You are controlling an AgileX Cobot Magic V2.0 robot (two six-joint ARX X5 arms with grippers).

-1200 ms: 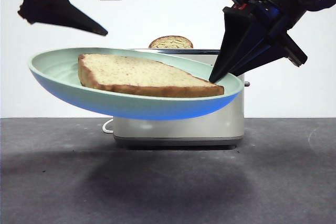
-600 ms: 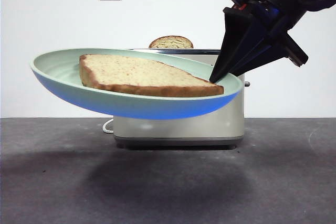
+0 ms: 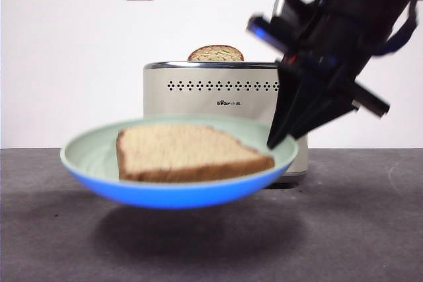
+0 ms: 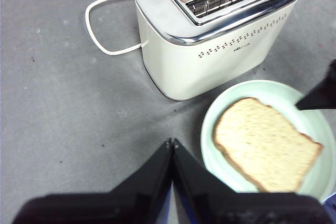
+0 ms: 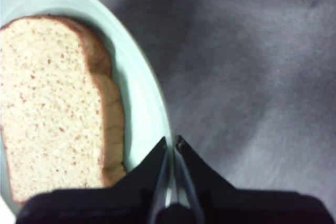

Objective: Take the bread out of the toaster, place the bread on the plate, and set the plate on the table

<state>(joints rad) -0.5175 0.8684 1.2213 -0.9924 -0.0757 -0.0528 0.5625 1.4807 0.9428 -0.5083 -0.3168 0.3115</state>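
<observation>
Your right hand (image 3: 281,138) pinches the raised rim of the round, shallow, pale mint-green plate (image 3: 92,161), which hangs above the matte dark grey worktop (image 3: 53,229) in front of the boxy cream-beige toaster with a chrome top rim (image 3: 211,94). In the right wrist view the jaws are pressed close on the thin rim of the plate (image 5: 144,93). Lower straight down and keep the plate level: it is held at one edge only, so any tilt sends the load toward the far side. Let the underside sit fully on the worktop before you ease the jaws apart, then draw the hand outward, away from the rim.

On the plate lies the flat slice of light brown speckled bread with a darker crust (image 3: 188,153), lying flat with its crust near the held edge. A second slice (image 3: 215,53) pokes its dome out of one toaster slot; the left wrist view shows the other slot bare.

Your left hand (image 4: 171,142) waits off to the side, jaws pressed together on nothing, well apart from the plate (image 4: 231,98).
</observation>
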